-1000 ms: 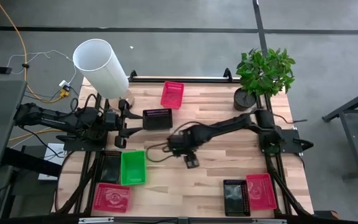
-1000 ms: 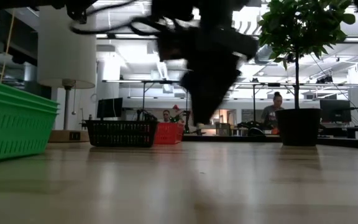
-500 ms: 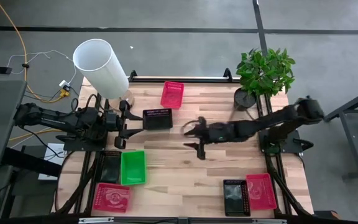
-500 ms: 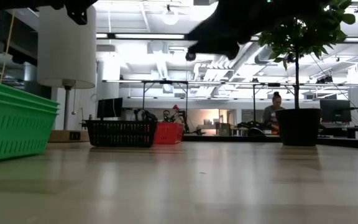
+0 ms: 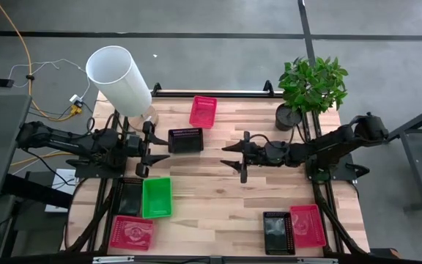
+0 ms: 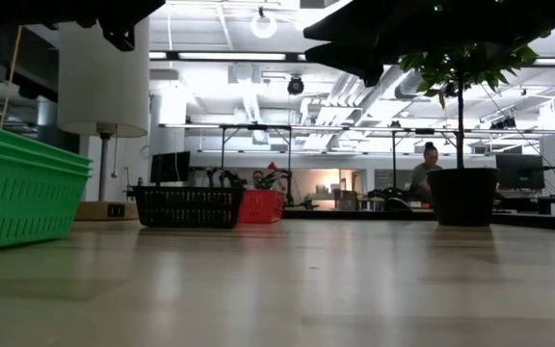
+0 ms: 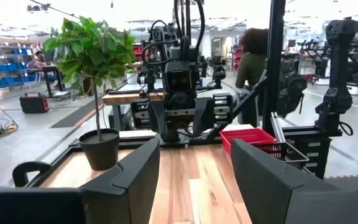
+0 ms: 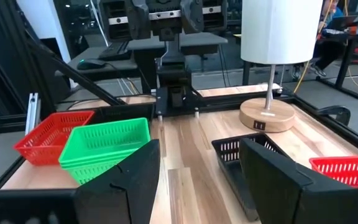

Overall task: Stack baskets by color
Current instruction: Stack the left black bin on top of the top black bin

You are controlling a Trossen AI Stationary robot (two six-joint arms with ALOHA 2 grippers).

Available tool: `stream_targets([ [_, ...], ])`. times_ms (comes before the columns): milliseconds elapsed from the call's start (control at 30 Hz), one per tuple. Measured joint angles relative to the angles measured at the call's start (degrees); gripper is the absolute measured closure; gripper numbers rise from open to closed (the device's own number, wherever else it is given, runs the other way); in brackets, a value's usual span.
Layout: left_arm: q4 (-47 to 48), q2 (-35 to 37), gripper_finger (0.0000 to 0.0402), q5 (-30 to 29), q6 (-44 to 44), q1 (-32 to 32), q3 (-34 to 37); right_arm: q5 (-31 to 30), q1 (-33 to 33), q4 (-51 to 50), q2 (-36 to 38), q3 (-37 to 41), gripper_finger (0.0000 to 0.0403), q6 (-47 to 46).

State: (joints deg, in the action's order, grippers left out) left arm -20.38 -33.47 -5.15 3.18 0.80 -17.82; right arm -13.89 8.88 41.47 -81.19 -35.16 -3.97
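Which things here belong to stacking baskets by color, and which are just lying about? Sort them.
Job:
green basket
black baskets
red-pink baskets

Lying about:
white cylinder lamp
potted plant

Overhead camera looks straight down, taking in the whole surface [image 5: 218, 198] and both arms. The low camera sits at surface height, peering level across the wood into the room beyond; the green basket [image 6: 22, 188] looms close at its edge. The left wrist camera faces across toward the potted plant [image 7: 95, 81], while the right wrist camera faces back toward the white cylinder [image 8: 278, 31]. Both wrist views share the middle strip of boards.
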Motion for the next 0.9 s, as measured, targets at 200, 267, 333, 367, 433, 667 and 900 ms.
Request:
stream_targets([
  [200,0.0,0.0,0.0216,-0.5,0.0,0.0,0.0,0.3,0.0,0.0,0.0,0.0,0.0195,1.4],
  [267,0.0,0.0,0.0216,-0.5,0.0,0.0,0.0,0.3,0.0,0.0,0.0,0.0,0.0195,1.4],
  [333,0.0,0.0,0.0216,-0.5,-0.1,0.0,0.0,0.5,0.0,0.0,0.0,0.0,0.0195,1.4],
  [367,0.0,0.0,0.0216,-0.5,-0.1,0.0,0.0,0.6,0.0,0.0,0.0,0.0,0.0195,1.4],
  [433,0.0,0.0,0.0216,-0.6,-0.2,0.0,0.0,0.7,0.0,0.0,0.0,0.0,0.0195,1.4],
  [667,0.0,0.0,0.0216,-0.6,-2.5,0.0,0.0,0.8,0.0,0.0,0.0,0.0,0.0195,1.4],
  [900,5.0,0.0,0.0216,-4.5,-4.8,0.0,-0.6,0.8,0.0,-0.6,0.0,0.0,0.0195,1.3],
])
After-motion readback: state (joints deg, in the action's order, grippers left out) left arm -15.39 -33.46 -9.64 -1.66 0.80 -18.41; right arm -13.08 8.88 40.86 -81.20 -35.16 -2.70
